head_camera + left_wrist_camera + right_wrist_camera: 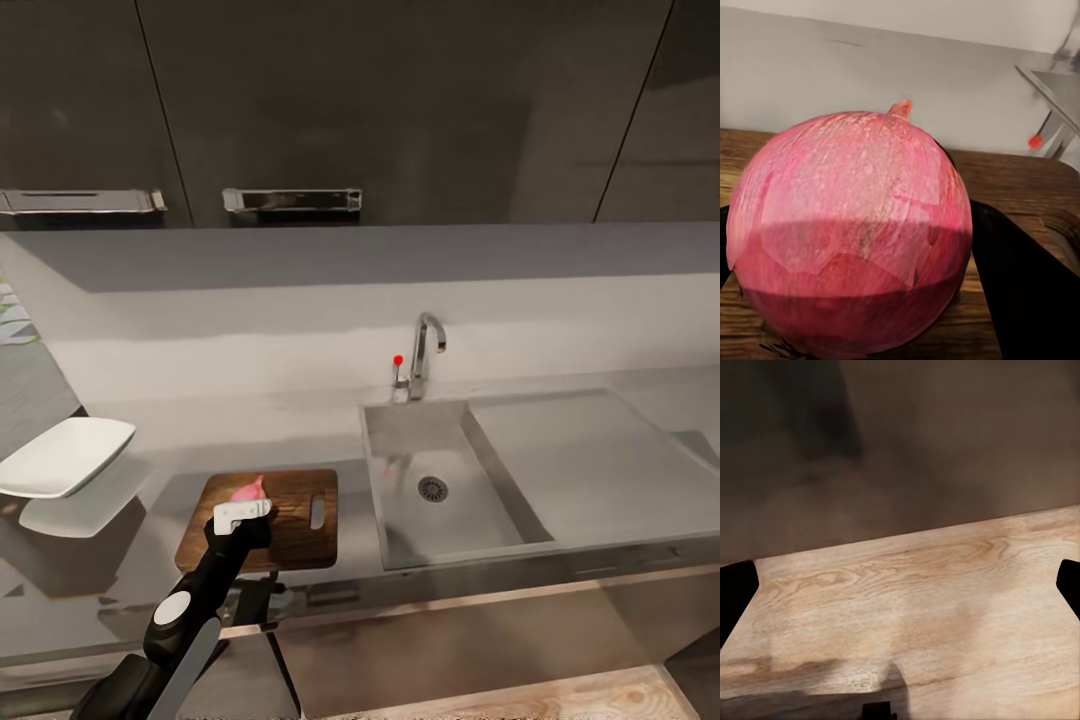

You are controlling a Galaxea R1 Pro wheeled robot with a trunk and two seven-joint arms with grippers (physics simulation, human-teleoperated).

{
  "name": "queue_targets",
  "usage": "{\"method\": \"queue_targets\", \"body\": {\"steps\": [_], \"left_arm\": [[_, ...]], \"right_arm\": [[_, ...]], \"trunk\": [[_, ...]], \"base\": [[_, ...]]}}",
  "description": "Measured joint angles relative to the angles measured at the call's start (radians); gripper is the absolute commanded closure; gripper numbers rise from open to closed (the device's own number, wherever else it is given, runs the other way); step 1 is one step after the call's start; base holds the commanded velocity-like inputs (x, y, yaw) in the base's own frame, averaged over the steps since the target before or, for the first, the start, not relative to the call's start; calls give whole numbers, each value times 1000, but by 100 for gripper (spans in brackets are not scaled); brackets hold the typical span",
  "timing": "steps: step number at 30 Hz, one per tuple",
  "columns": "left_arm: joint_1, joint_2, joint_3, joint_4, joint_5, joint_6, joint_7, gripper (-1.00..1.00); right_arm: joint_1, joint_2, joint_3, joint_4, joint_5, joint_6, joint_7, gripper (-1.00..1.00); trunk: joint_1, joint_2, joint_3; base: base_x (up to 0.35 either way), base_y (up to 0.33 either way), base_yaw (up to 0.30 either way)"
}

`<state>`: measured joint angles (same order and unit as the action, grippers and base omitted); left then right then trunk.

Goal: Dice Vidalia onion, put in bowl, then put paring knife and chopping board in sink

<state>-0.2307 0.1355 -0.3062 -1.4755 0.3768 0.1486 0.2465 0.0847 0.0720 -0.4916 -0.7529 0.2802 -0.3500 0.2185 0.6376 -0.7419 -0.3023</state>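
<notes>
Onion (851,232): pink-skinned, whole, stem tip up. Held in left tool (243,515), fingers (1020,277) dark on either side, clamped on it. Sits over the far half of the board (290,520), a little left of its middle; touching the wood or just above, can't tell. Judged: out of the sink, brought here for dicing.

Board: dark wood, handle slot toward the sink (440,480), flat on the grey surface (600,440) just left of the basin. Placed close so later drop-in is short, prob.

Bowl (65,455): white, shallow, well left of board on same surface; empty, awaiting diced pieces.

Sink: basin empty, drain visible; tap (425,355) w/ red knob behind.

Knife: not made out.

Right tool (900,585): finger tips at frame edges, wide apart, nothing between; pointed at wooden floor (907,585), parked low, idle.

Next, judged: release onion on board, fetch knife.
</notes>
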Motion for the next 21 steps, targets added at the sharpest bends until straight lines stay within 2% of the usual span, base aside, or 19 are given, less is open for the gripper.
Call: {"method": "queue_targets", "body": {"steps": [21], "left_arm": [[0, 0, 0, -8, -6, 1, 0, 100]], "right_arm": [[0, 0, 0, 0, 0, 1, -1, -100]], "trunk": [[0, 0, -32]], "base": [[0, 0, 0]]}}
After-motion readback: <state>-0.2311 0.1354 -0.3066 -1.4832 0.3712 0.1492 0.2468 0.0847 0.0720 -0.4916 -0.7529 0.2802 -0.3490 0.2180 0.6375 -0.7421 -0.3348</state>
